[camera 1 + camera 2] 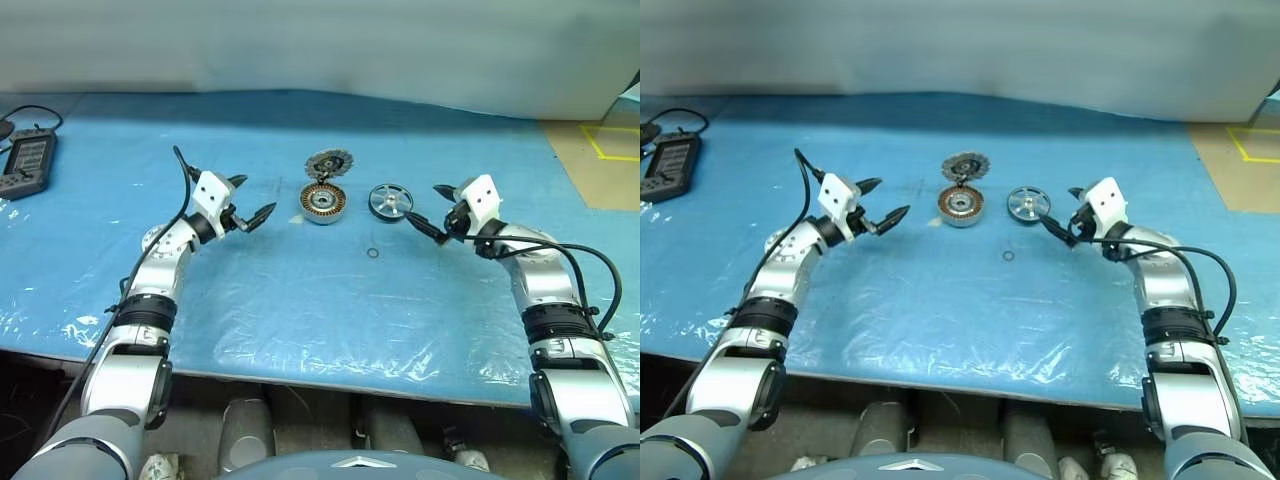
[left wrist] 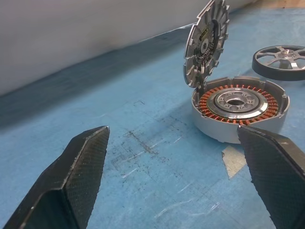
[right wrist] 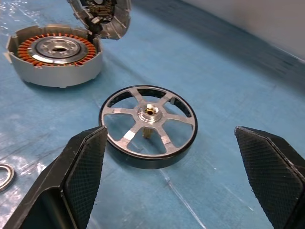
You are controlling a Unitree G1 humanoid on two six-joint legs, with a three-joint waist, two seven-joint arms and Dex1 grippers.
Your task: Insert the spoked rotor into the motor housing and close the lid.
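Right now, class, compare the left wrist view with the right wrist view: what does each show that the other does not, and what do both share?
Left wrist view alone: the whole upright toothed grey lid standing hinged above the housing, and a pale scrap on the mat beside it.
Right wrist view alone: a small silver ring lying flat on the mat.
Both share: the round grey motor housing with copper windings, the shiny silver spoked rotor with a dark rim lying flat apart from it, and the blue plastic-covered table. Each view's own hand is open.

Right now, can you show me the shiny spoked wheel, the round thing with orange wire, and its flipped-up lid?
shiny silver spoked wheel (image 3: pixel 148 111): right wrist view, centre hub
round grey motor housing (image 2: pixel 236 128): left wrist view, outer wall
toothed grey lid (image 2: pixel 206 43): left wrist view, inner face
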